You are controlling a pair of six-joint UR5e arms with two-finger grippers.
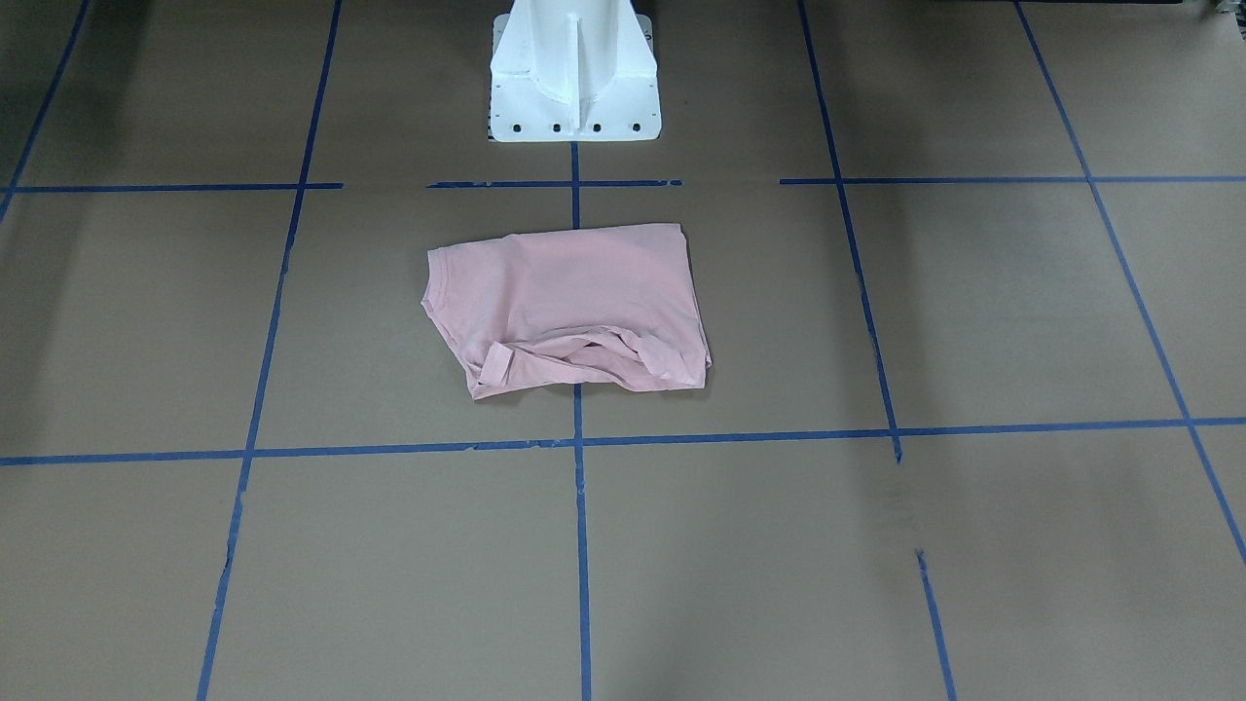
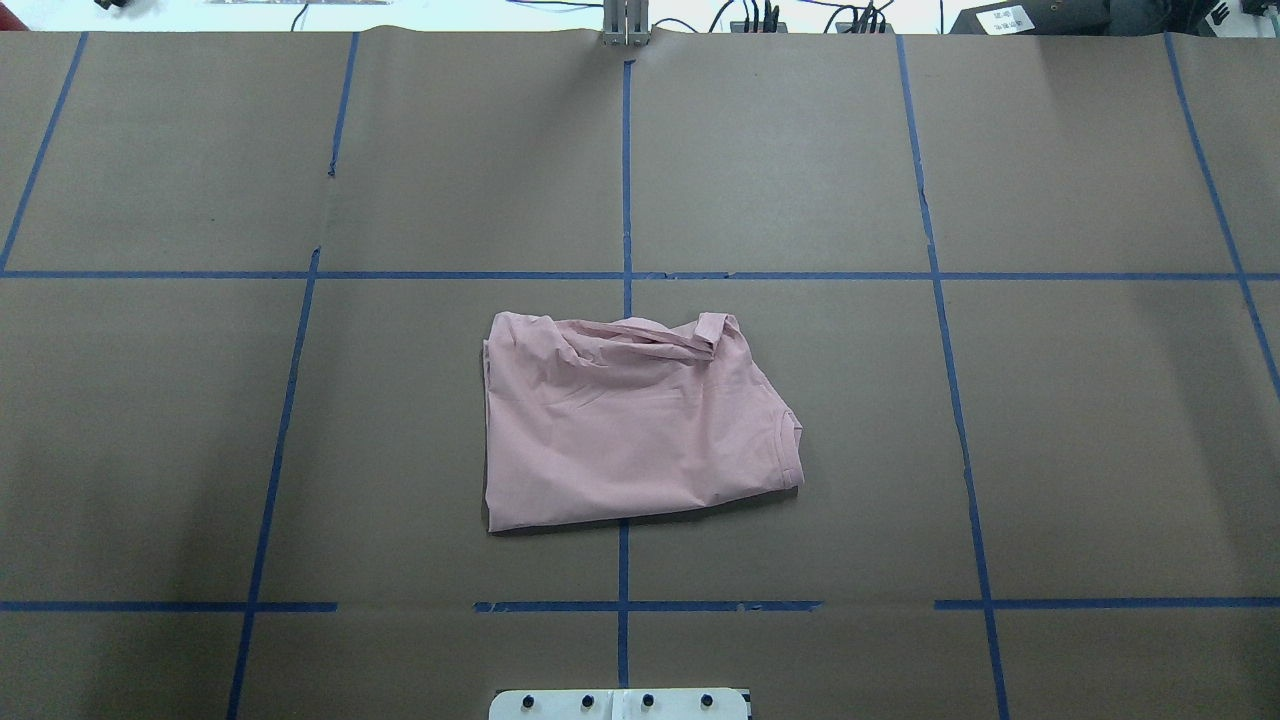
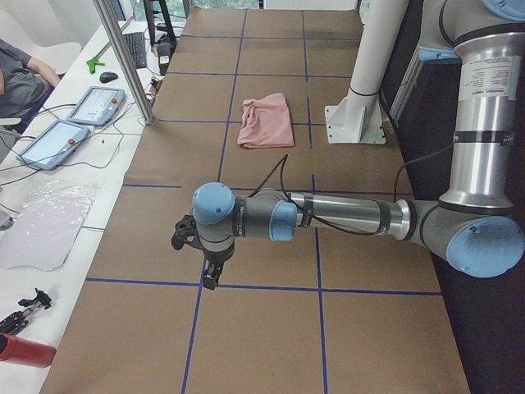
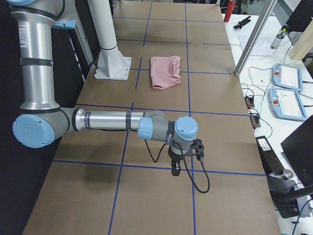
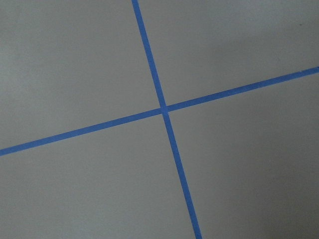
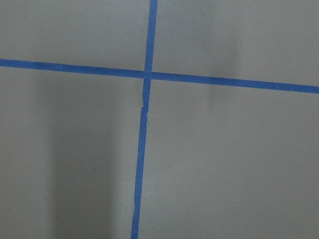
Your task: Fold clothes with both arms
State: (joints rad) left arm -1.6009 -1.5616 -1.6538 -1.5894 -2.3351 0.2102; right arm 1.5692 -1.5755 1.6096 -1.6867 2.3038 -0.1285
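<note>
The pale pink T-shirt (image 1: 569, 307) lies folded in a rough rectangle at the table's middle, in front of the pedestal, plain side up. Its print is hidden. It also shows in the overhead view (image 2: 630, 440), with the ribbed collar (image 2: 788, 440) at its right edge and a bunched sleeve along its far edge. My left gripper (image 3: 209, 275) hangs over the table far from the shirt, toward the left end. My right gripper (image 4: 175, 169) hangs far from it toward the right end. Both show only in the side views, so I cannot tell whether they are open or shut. Nothing hangs from either.
The white pedestal base (image 1: 574, 78) stands behind the shirt. Brown paper with a blue tape grid (image 2: 625, 275) covers the table. Both wrist views show only paper and a tape cross (image 5: 163, 109). Teach pendants (image 3: 94, 107) and a person (image 3: 16, 82) are at the side bench.
</note>
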